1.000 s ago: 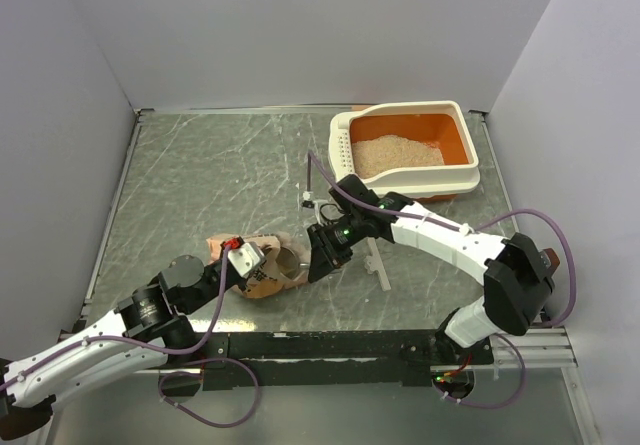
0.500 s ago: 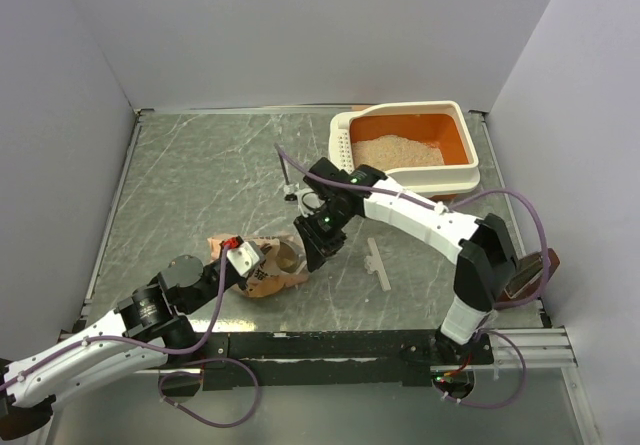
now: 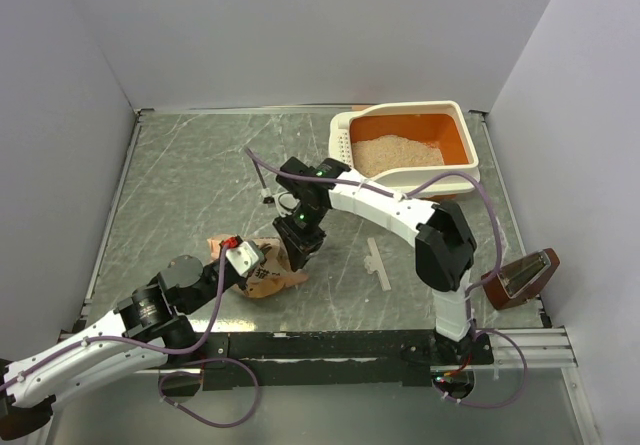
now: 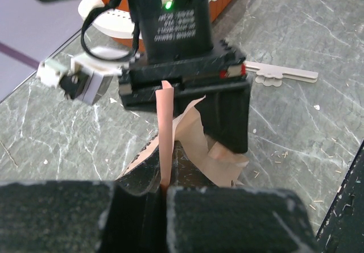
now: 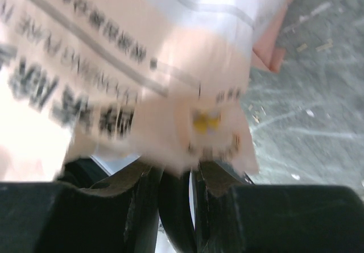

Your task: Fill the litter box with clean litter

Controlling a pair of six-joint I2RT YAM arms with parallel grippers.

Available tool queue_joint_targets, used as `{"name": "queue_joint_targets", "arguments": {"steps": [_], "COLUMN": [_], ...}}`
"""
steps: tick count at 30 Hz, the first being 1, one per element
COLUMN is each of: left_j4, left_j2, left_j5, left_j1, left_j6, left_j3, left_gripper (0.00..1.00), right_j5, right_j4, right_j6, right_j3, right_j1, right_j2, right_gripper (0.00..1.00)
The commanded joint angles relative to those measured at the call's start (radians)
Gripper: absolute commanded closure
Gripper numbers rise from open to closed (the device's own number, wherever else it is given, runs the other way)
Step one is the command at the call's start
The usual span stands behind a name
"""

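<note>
We note dark printed characters on the bag [image 5: 85,65], too blurred to read. The left gripper [image 4: 165,186] is clamped on the bag's edge, and the right gripper [image 3: 298,248] holds a dark tool handle. The litter box [image 3: 470,170], holding clean litter [image 3: 395,152], sits far right on the table [image 3: 200,185], well apart from both grippers.
</note>
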Motion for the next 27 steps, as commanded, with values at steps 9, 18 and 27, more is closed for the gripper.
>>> {"name": "queue_joint_targets", "arguments": {"steps": [9,18,27], "left_j4": [0.062,0.064,0.06], "left_j2": [-0.008,0.001,0.004], "left_j5": [-0.005,0.013,-0.007], "left_j1": [-0.004,-0.004,-0.004], "left_j6": [-0.026,-0.016,-0.005], "left_j3": [0.029,0.02,0.012], "left_gripper": [0.99,0.99,0.99], "right_j5": [-0.315,-0.621,-0.665], "right_j4": [0.256,0.678,1.186], "right_j6": [0.086,0.208,0.47], "right_j3": [-0.115,-0.359,-0.575], "right_j1": [-0.022,-0.073,-0.079], "right_j2": [0.078,-0.017,-0.169], "right_gripper": [1.0,1.0,1.0]}}
